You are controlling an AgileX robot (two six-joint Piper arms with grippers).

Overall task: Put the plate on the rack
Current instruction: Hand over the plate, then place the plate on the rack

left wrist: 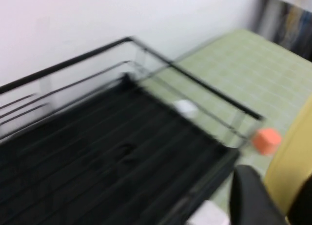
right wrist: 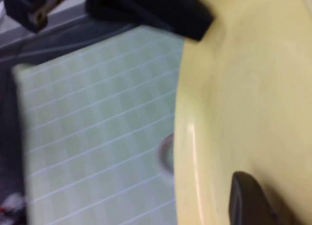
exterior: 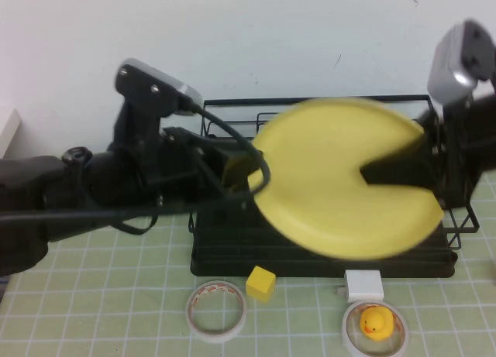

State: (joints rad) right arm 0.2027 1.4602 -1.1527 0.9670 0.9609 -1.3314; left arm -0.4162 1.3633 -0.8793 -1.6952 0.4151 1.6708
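Plate: the pale-yellow plate [exterior: 341, 179] is being held in the air above the rack, tilted with its face toward the raised camera, both arms touching it on opposite edges.
Rack: the black wire rack [exterior: 232, 248] is sitting on the desk against the far wall, its tray base lying under the plate; from the left wrist its dark slatted floor [left wrist: 112, 152] is showing bare.
Right hand: the right hand [exterior: 380, 173] is reaching in from the right and gripping the plate's right edge, one dark finger [right wrist: 248, 200] lying across the plate's inner face.
Left hand: the left hand [exterior: 246, 169] is meeting the plate's left rim over the rack's left end; whether it is clamped or loose, I cannot tell.
Desk: the desk [exterior: 116, 295] is wearing a pale green mat ruled in a white grid.
On the mat: a yellow cube [exterior: 260, 283], a white tape ring [exterior: 216, 310] and a second ring holding a yellow rubber duck [exterior: 377, 323] are lying in front of the rack, with a small white block [exterior: 363, 283] touching its front edge.
Room: a plain white wall [exterior: 256, 39] is standing right behind the rack.
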